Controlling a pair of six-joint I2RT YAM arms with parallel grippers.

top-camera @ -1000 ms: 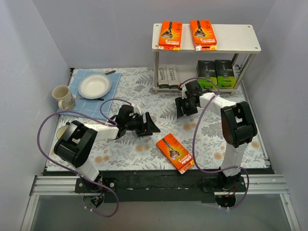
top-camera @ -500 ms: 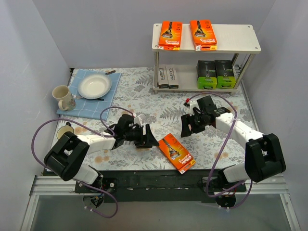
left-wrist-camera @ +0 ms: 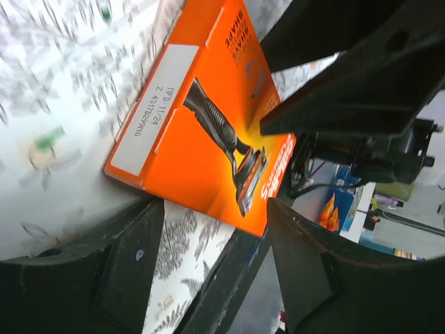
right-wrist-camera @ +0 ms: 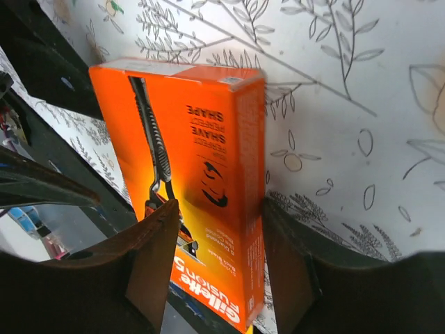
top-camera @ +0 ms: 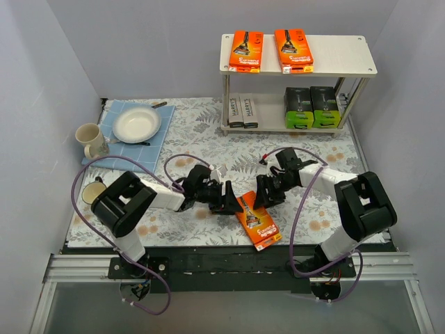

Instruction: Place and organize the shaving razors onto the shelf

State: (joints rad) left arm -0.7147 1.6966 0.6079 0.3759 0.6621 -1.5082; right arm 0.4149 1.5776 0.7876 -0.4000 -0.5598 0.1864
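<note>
One orange razor box (top-camera: 256, 221) lies flat on the fern-patterned table near the front edge. It also shows in the left wrist view (left-wrist-camera: 201, 139) and the right wrist view (right-wrist-camera: 188, 139). My left gripper (top-camera: 226, 199) is open and empty at the box's left end (left-wrist-camera: 215, 236). My right gripper (top-camera: 263, 194) is open over the box's far end (right-wrist-camera: 219, 257), one finger above its face and one beside its right edge. The shelf (top-camera: 341, 56) holds two orange boxes (top-camera: 246, 50) on top, grey Harry's boxes (top-camera: 243, 110) and black-and-green boxes (top-camera: 311, 107) below.
A white plate (top-camera: 137, 124) sits on a blue cloth (top-camera: 115, 149) at the back left, with a cream mug (top-camera: 90, 139) beside it. Another mug (top-camera: 92, 190) stands by the left arm. The black front rail (top-camera: 208, 254) runs just below the box.
My right gripper has come forward from near the shelf to the orange box. My left gripper has slid right to the box's left end. The box has hardly moved.
</note>
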